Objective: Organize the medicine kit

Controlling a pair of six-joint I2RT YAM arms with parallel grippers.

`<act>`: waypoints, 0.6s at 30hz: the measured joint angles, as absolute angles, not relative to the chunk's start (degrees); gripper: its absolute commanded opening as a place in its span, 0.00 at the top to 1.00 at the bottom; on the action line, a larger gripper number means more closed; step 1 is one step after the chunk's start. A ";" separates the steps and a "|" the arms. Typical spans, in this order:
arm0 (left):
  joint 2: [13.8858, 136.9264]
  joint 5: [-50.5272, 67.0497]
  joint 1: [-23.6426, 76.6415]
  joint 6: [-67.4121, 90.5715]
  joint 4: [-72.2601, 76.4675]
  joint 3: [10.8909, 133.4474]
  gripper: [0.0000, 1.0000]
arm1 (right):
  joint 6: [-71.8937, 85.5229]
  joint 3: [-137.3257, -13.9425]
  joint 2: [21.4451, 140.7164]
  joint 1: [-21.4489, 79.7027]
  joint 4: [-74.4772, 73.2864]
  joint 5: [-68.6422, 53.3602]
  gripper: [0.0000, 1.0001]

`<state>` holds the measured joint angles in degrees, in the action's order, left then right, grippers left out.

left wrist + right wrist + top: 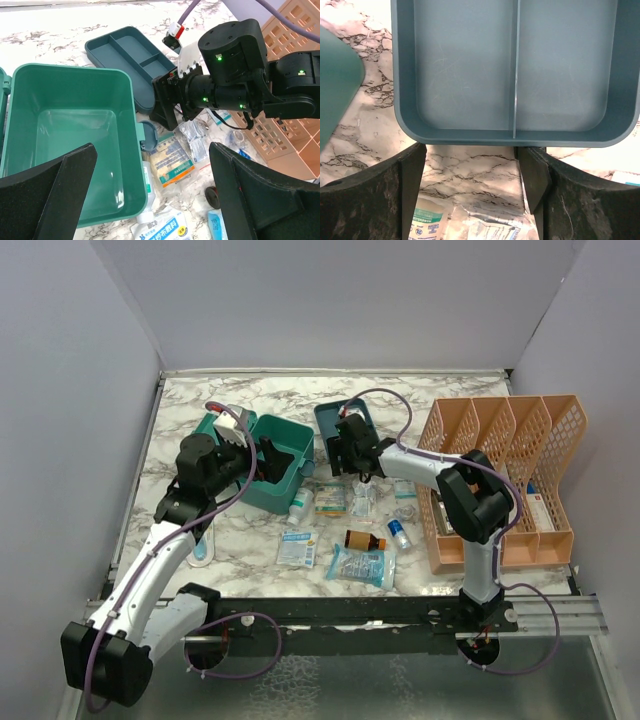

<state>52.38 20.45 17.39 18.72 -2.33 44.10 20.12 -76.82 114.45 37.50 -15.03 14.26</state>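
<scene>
A marble worktop [250, 390] with two robot arms reaching in from its near edge.

On the left, the left gripper [152, 150] hovers over the teal-green box [272, 496], which sits left of centre. Its fingers [50, 195] are spread wide with nothing between them. The box is open and holds nothing. Its lid [208, 426] appears folded back on the far left side, though the arm hides much of it.

Just right of the box, toward the back, lies the darker divided tray [330, 418], out of the box and flat on the worktop, its compartments bare. The right gripper [340, 450] is at the tray's near end, pointing toward it. Its fingers are parted and hold nothing, and marble and loose packets show between them.

In front of the box and tray, loose supplies are scattered. A white bottle [300, 506] lies against the box's near right corner, flat packets [297, 549] lie around it, and a brown bottle [364, 540] lies further right.

At the far right stands an orange mesh rack [520, 440] with several slots. A few small items rest in it, too small to identify.
</scene>
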 measured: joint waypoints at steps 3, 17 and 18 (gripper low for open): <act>53.43 20.45 17.39 18.72 -1.78 44.10 0.01 | 19.57 -77.23 114.96 37.39 -15.05 14.24 0.25; 55.55 19.88 17.39 18.74 -1.67 44.10 0.01 | 21.34 -85.54 119.50 37.10 -15.03 15.68 0.38; 55.70 19.68 17.39 18.76 -1.69 44.10 0.01 | 21.89 -85.67 119.50 37.04 -15.03 15.84 0.39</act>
